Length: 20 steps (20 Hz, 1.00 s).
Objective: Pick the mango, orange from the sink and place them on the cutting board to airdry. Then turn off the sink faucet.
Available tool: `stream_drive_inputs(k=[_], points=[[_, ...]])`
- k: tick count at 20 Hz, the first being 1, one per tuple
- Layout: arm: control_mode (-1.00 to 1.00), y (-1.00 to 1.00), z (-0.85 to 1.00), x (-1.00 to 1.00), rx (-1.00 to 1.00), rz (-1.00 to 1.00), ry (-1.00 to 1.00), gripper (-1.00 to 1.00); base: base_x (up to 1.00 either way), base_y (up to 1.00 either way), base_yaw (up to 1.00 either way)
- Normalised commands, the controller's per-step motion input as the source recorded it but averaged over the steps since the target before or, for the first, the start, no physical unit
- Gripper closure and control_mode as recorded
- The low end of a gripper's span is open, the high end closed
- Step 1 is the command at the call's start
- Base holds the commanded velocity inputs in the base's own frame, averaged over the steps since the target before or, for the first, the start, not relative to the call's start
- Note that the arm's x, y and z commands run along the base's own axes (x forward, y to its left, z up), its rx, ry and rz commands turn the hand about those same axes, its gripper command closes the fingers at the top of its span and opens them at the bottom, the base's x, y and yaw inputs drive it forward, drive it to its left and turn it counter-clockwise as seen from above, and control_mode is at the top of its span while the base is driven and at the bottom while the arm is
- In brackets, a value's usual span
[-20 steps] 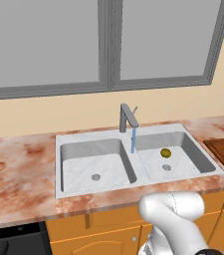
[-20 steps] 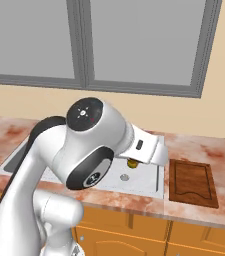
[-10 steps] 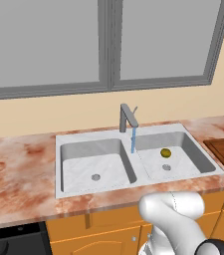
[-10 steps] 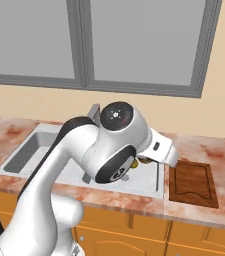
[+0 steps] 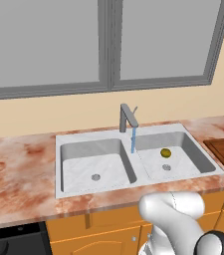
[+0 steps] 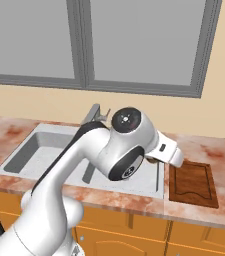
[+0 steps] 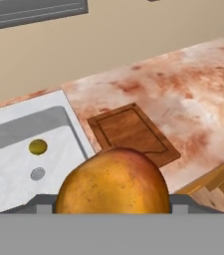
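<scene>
Right up close in the hand view, a big orange-yellow fruit, the orange point(image 7: 112, 182), fills the space at the jaws, which seem closed on it, though the fingertips are hidden behind it. Beyond it the cutting board point(image 7: 132, 133) lies bare on the marbled bench point(image 7: 193, 94). In the sink point(image 5: 78, 145), the right basin holds the small mango point(image 5: 166, 153) beside its drain, and water runs from the sink faucet point(image 5: 127, 117).
</scene>
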Motion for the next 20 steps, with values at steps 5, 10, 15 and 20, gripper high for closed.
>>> stream_drive_inputs(k=[5, 10, 15, 20], points=[[-1.00, -0.38, -0.17, 0.31, 0.00, -0.07, 0.00, 1.00, 0.00, 0.00, 0.00], [-1.00, -0.32, -0.26, 0.45, 0.06, 0.00, 0.03, 1.00, 0.00, 0.00, 0.00], [-1.00, -0.22, -0.34, 0.54, 0.11, 0.00, 0.14, 1.00, 0.00, 0.00, 0.00], [-1.00, -0.27, -0.32, 0.44, 0.06, 0.00, 0.14, 1.00, 0.00, 0.00, 0.00]])
